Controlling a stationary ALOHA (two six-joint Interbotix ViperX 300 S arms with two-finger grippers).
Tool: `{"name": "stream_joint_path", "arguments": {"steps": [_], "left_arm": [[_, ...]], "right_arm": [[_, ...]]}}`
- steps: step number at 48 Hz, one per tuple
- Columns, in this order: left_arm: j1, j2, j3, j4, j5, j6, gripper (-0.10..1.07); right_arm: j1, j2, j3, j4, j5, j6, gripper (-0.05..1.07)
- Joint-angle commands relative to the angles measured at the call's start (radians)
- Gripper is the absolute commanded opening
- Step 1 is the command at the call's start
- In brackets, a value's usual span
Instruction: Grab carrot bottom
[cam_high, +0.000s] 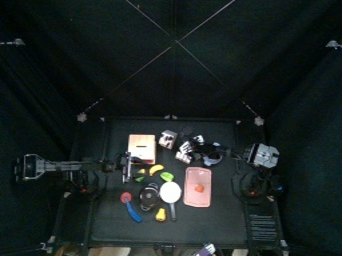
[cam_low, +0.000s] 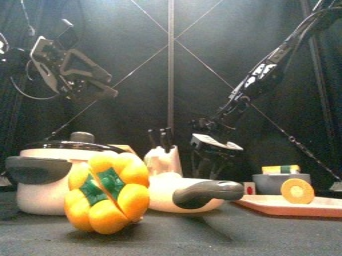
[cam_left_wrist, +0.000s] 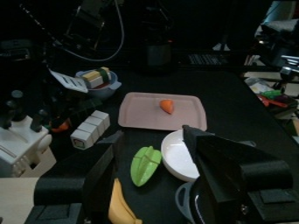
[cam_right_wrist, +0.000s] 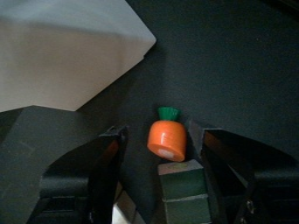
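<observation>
Two jaws of the right gripper (cam_right_wrist: 163, 157) stand wide apart with nothing held, and the carrot (cam_right_wrist: 165, 137) lies in the gap between them, below the gripper and not yet touched. The carrot's long axis runs along the gap, parallel to the jaws: its cut orange bottom faces the gripper's base, its green top points away. In the left wrist view another orange piece lies alone on the pink tray (cam_left_wrist: 187, 129), near the tray's far half. Beside the tray's near edge sit a white bowl (cam_left_wrist: 177, 152) and a green pepper piece (cam_left_wrist: 146, 164). The left gripper (cam_left_wrist: 158, 188) hangs nearer than all of these, well apart from the carrot; it holds nothing and its jaws stand apart. From above, the right arm (cam_high: 262, 155) reaches behind the tray toward the carrot, so it is the nearer arm. Judged from this, a straight descent would bring the jaws astride the carrot's lower end.
</observation>
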Motion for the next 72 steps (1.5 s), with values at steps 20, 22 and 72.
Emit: {"name": "stream_joint_path", "arguments": {"steps": [20,22,72], "left_arm": [[0.003,-0.002,0.002,-0.023,-0.009,0.002,0.92],[0.003,-0.002,0.002,-0.029,-0.009,0.002,0.92],[-0.028,-0.002,-0.012,-0.118,-0.002,0.002,0.92]], "right_arm": [[0.143,-0.242,0.037,0.054,0.155,0.002,0.91],[0.164,-0.259,0.044,0.064,0.175,0.002,0.91],[0.707,-0.449,0.417,0.014,0.123,-0.003,0.90]]}}
